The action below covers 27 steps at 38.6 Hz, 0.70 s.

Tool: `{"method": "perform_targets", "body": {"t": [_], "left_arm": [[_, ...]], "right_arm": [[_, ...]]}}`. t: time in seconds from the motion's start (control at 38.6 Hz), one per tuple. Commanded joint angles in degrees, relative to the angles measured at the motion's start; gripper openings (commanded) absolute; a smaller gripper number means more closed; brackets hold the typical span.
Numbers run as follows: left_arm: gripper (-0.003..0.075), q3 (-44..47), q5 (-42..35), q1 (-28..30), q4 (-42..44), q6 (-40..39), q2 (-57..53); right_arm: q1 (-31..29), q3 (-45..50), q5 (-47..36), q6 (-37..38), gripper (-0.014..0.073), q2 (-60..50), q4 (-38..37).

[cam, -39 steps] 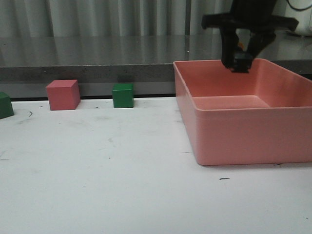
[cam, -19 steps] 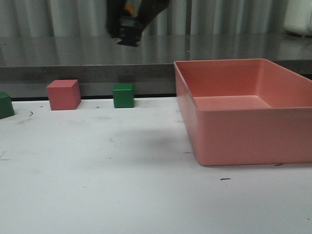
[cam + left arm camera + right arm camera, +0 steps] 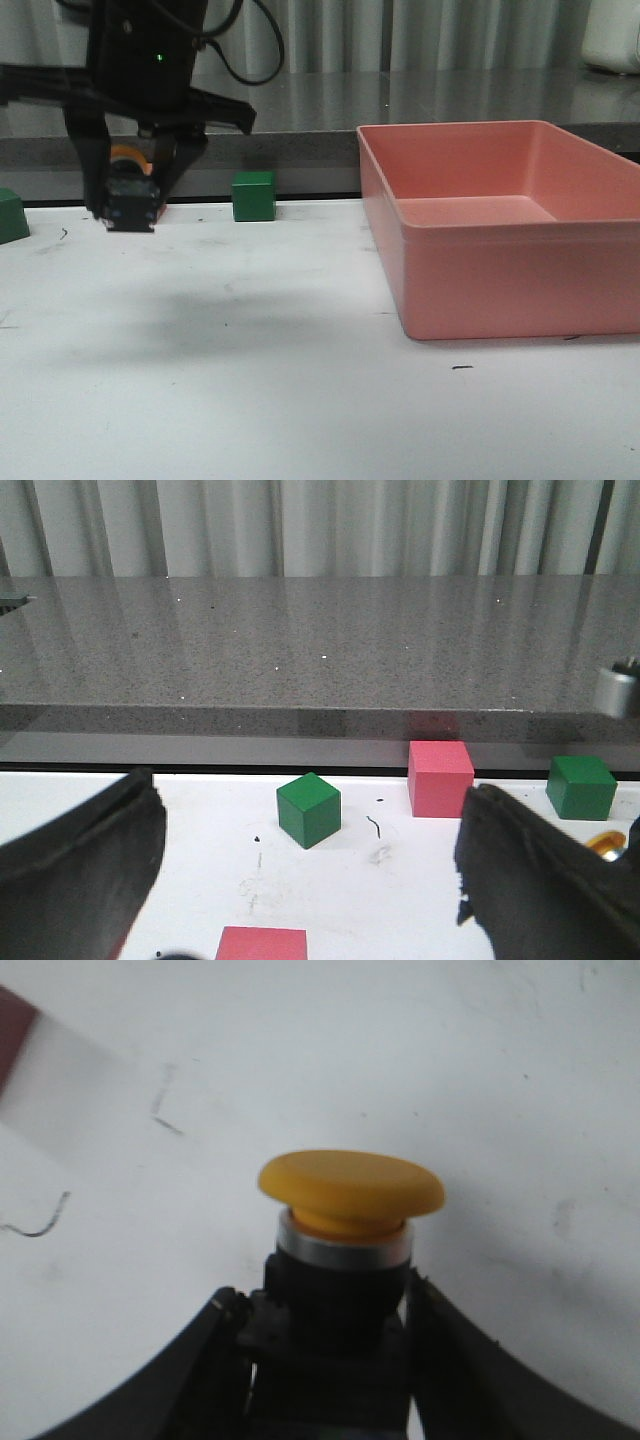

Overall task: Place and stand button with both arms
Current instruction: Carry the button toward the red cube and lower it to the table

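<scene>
One gripper (image 3: pixel 130 215) carries the button (image 3: pixel 131 190) low over the table's (image 3: pixel 300 400) left side.
Front view: right gripper pinches its black body; lower gently, base first. Left wrist: left gripper (image 3: pixel 310 880) spread, empty, facing cubes. Right wrist shows the yellow cap clear of the fingers (image 3: pixel 200 1360).

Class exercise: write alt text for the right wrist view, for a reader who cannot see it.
The right end effector grips the black body of a push-button from both sides; its yellow mushroom cap and silver collar stick out beyond the fingers. Behind it lies a white table with dark scuff marks.
</scene>
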Motion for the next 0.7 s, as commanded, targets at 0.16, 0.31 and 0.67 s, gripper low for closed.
{"method": "perform_targets", "body": {"t": [0.16,0.31,0.67], "left_arm": [[0.0564,-2.17,-4.72,-0.27,-0.01,-0.29,0.73],[0.0564,-2.17,-4.72,-0.27,-0.01,-0.29,0.73],[0.0565,-2.17,-4.61,-0.27,-0.01,-0.29,0.73]], "right_arm": [[-0.49,-1.97,1.11,8.5,0.0273,0.11,-6.64],[-1.47,-1.97,1.54,11.7,0.0273,2.28,-5.93],[-1.96,-1.97,-0.07,11.7,0.0276,3.97,-5.71]]}}
